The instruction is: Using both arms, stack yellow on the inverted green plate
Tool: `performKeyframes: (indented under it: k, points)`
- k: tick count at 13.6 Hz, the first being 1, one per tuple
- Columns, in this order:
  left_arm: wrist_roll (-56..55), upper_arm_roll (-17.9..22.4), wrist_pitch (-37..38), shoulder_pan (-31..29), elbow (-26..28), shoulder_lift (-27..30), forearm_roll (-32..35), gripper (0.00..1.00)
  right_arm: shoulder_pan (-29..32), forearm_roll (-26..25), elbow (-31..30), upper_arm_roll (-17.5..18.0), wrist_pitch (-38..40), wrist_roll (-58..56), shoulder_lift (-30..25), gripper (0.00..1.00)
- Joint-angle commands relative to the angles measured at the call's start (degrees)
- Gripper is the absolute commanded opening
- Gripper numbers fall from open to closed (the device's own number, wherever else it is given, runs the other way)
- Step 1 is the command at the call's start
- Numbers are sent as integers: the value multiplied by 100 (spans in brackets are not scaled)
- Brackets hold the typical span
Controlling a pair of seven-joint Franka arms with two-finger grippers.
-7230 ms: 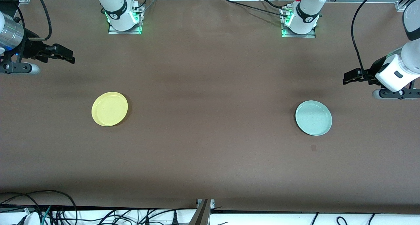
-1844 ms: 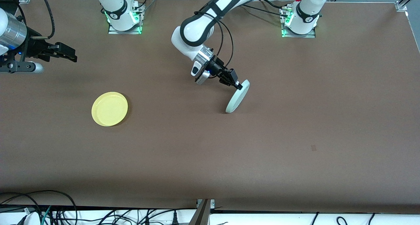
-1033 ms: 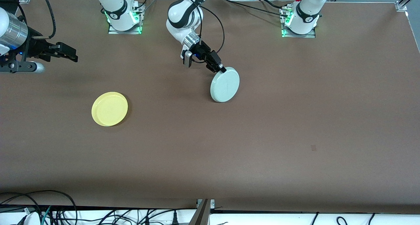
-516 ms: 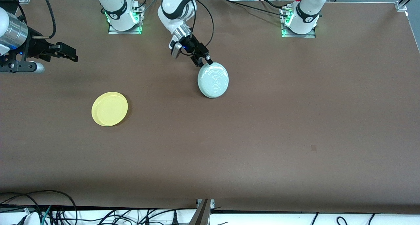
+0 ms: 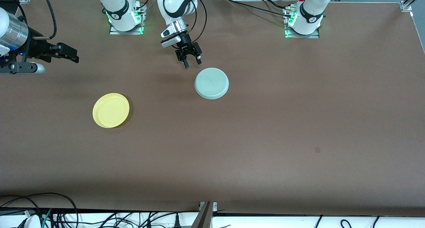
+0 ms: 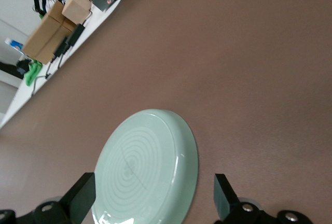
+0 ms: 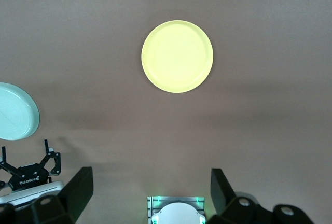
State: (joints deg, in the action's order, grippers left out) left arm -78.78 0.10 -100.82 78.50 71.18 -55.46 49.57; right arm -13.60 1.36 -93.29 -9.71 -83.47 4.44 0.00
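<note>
Brown table (image 5: 265,138), upturned green plate (image 5: 211,83) beside spread left gripper (image 5: 191,63); right gripper (image 5: 68,57) spread, waiting

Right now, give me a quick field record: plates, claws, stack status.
green plate: upside down, flat on table, mid-table
yellow plate: upright, on table toward the right arm's end, nearer the front camera than the green plate
left claw: open, empty, just beside green plate's rim
right claw: open, empty, waiting at its table end
stack: not yet done, plates apart
</note>
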Motion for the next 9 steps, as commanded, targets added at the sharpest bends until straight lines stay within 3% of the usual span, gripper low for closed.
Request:
performKeyframes:
  k: [1, 4, 6, 9]
  points:
    - [-33, -9, -200, -273, -165, 131, -428, 100, -11, -49, 30, 22, 94, 57, -44, 100]
    - [-15, -10, -920, -817, -174, 263, -1132, 100, -11, -49, 30, 22, 102, 66, -52, 100]
    - [90, -27, -992, -1134, -174, 465, -1352, 100, -11, -40, 30, 31, 59, 66, -44, 100]
    - [1403, -141, -983, -1749, -174, 903, -2002, 100, -11, -31, 30, 22, 85, 57, -44, 100]
